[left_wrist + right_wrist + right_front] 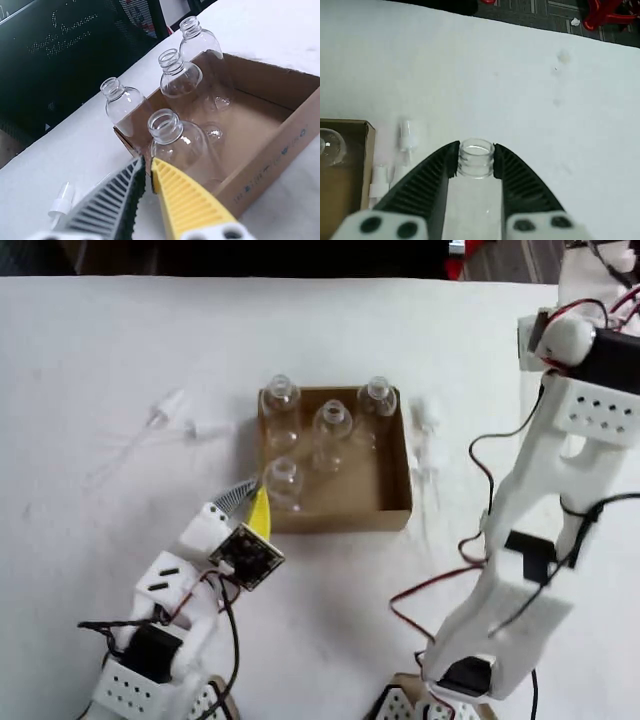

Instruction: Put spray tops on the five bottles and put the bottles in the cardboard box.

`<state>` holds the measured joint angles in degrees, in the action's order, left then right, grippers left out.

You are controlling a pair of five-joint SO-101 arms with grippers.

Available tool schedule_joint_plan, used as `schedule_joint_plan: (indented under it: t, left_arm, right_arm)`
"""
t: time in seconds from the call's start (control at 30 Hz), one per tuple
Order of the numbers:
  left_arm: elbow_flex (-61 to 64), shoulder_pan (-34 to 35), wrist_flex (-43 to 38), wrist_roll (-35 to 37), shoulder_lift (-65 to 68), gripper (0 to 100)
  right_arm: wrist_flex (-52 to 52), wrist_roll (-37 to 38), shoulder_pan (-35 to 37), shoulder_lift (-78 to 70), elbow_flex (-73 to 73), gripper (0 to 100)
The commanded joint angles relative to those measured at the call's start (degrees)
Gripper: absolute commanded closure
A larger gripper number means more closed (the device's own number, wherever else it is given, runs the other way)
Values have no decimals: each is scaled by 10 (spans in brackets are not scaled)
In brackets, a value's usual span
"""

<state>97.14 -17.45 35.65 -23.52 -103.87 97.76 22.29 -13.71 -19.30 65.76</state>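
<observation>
Gripping the neck of an uncapped bottle (476, 167), the right hand (475, 150) holds it near the cardboard box (340, 522). The left hand (148, 162), pinched narrow and empty, sits at the box's near corner. Four bottles (283, 480) stand inside, all topless, while what look like the spray tops (172, 410) lie on the surface (100, 340), so capping seems not yet begun.

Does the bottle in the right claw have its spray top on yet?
Off. The bottle shows a bare, open neck in the right claw; spray tops lie loose on the table.
</observation>
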Motion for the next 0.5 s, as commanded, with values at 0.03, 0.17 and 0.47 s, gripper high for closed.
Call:
schedule_joint_plan:
  t: [0.03, 0.17, 0.47]
  left_arm:
    - [-2, -2, 1, -5, -7, 976]
    - [-2, -2, 1, -5, -7, 976]
    - [-2, -2, 8, -5, -8, 976]
  right_arm:
    - [14, -4, 14, 145, -124, 983]
    - [11, -7, 54, 280, -273, 982]
    - [-129, -8, 97, 496, -556, 982]
